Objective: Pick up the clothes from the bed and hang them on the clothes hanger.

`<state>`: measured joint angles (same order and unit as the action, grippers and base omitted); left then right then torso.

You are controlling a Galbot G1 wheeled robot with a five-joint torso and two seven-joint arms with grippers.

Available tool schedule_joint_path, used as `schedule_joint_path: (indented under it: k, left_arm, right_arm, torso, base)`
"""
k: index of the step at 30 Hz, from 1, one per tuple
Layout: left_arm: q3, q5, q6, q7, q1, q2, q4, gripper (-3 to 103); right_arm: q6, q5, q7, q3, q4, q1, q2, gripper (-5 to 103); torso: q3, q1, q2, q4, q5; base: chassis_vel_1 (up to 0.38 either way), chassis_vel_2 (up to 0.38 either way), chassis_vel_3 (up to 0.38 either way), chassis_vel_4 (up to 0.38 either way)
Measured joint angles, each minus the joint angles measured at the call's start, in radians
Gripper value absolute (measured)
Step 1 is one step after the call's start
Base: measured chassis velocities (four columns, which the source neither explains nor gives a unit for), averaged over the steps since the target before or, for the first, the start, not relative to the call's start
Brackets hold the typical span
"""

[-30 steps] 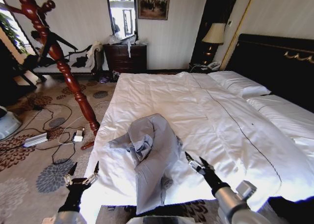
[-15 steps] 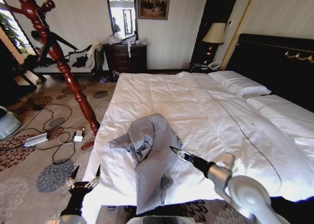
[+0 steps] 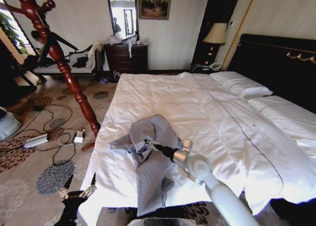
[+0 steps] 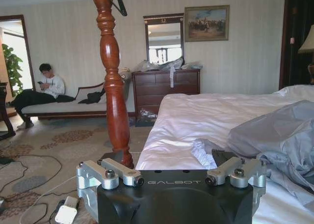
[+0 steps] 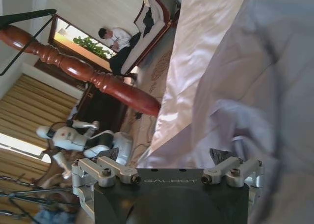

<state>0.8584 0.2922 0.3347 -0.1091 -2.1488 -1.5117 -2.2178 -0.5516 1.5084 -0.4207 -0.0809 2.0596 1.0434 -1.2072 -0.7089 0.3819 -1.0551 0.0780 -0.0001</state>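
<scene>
Right gripper (image 3: 146, 143) w/ jaws spread wide, tips over the crumpled grey clothes (image 3: 150, 159) near the bed (image 3: 207, 112) foot; best bite a thick fold, not duvet; left gripper (image 3: 78, 189) low, open

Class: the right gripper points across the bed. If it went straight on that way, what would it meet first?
Most likely the clothes: the right gripper points into the crumpled grey folds on the bed, though depth is unclear.
</scene>
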Motion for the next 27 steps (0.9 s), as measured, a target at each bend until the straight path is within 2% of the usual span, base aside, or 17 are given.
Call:
schedule_joint_path:
  k: [6, 9, 10, 13, 14, 15, 17, 19, 20, 23, 27]
  left_arm:
    - [0.004, 0.011, 0.003, 0.0, -0.005, 0.001, 0.0, 100]
    - [0.005, 0.018, 0.004, 0.0, -0.005, 0.003, 0.002, 100]
    - [0.005, 0.018, 0.004, 0.0, -0.005, 0.003, 0.002, 100]
    - [0.008, 0.03, 0.01, -0.001, -0.009, 0.003, 0.004, 100]
    - [0.011, 0.038, 0.015, -0.002, -0.017, 0.003, 0.004, 100]
    - [0.011, 0.038, 0.015, -0.002, -0.017, 0.003, 0.004, 100]
    - [0.015, 0.051, 0.027, -0.004, -0.031, 0.005, 0.007, 100]
    - [0.019, 0.068, 0.042, -0.006, -0.052, 0.011, 0.014, 100]
    - [0.019, 0.068, 0.042, -0.006, -0.052, 0.011, 0.014, 100]
    - [0.019, 0.072, 0.059, -0.008, -0.069, 0.012, 0.018, 100]
    - [0.014, 0.066, 0.07, -0.009, -0.075, 0.009, 0.021, 100]
  right_arm:
    - [0.001, -0.1, 0.0, 0.027, -0.112, -0.033, -0.055, 100]
    - [0.003, -0.23, 0.0, 0.045, -0.143, -0.061, -0.061, 100]
    - [0.003, -0.23, 0.0, 0.045, -0.143, -0.061, -0.061, 100]
    - [0.003, -0.378, 0.023, 0.06, -0.151, -0.082, -0.046, 100]
    - [0.01, -0.457, 0.048, 0.07, -0.149, -0.098, -0.032, 100]
    - [0.01, -0.457, 0.048, 0.07, -0.149, -0.098, -0.032, 100]
    - [0.028, -0.566, 0.086, 0.091, -0.15, -0.127, -0.01, 100]
    - [0.065, -0.757, 0.148, 0.155, -0.179, -0.191, 0.018, 100]
    - [0.065, -0.757, 0.148, 0.155, -0.179, -0.191, 0.018, 100]
    - [0.083, -0.875, 0.18, 0.229, -0.218, -0.301, 0.011, 100]
    - [0.083, -0.911, 0.205, 0.344, -0.266, -0.431, -0.006, 100]
  torso:
    - [0.0, 0.0, 0.0, 0.0, 0.0]
    - [0.0, 0.0, 0.0, -0.0001, 0.0]
    - [0.0, 0.0, 0.0, -0.0001, 0.0]
    - [0.0, 0.0, 0.0, 0.0001, 0.0]
    - [0.0, 0.0, 0.0, 0.0001, 0.0001]
    - [0.0, 0.0, 0.0, 0.0001, 0.0001]
    - [0.0, 0.0, 0.0, 0.0001, 0.0]
    - [0.0, 0.0, 0.0, 0.0003, 0.0002]
    - [0.0, 0.0, 0.0, 0.0003, 0.0002]
    - [0.0, 0.0, 0.0, -0.0003, 0.0]
    - [0.0, 0.0, 0.0, -0.0003, -0.0002]
  base:
    - [0.0, 0.0, 0.0, 0.0]
    - [0.0, 0.0, 0.0, 0.0]
    - [0.0, 0.0, 0.0, 0.0]
    - [0.0, 0.0, 0.0, 0.0]
    - [0.0, 0.0, 0.0, 0.0]
    - [0.0, 0.0, 0.0, 0.0]
    - [0.0, 0.0, 0.0, 0.0]
    - [0.0, 0.0, 0.0, 0.0]
    - [0.0, 0.0, 0.0, 0.0]
    - [0.0, 0.0, 0.0, 0.0]
    - [0.0, 0.0, 0.0, 0.0]
